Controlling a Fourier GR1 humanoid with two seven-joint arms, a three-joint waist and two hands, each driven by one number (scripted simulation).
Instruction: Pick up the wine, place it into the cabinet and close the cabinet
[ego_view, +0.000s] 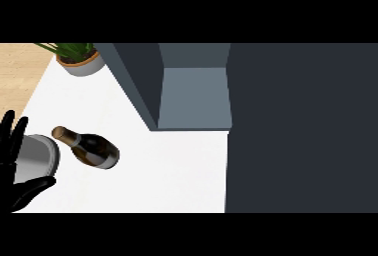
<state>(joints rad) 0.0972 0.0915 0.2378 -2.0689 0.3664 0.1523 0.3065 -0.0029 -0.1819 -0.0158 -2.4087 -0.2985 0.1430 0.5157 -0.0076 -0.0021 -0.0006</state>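
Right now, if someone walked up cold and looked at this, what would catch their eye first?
Probably the wine bottle standing on the white counter left of centre, its cork end pointing up-left. Next, the dark cabinet filling the right side, with its open grey compartment at the top middle. The left hand rests open at the left edge by a grey plate; a potted plant sits in the far-left corner.

Home kitchen. White bench (170, 170) with a dark grey cabinet (295, 125), door open on an inner compartment. Potted plant (77, 57) in the far corner, wood floor (18, 70) past the edge. Wine bottle (90, 148) beside a grey plate (37, 162).
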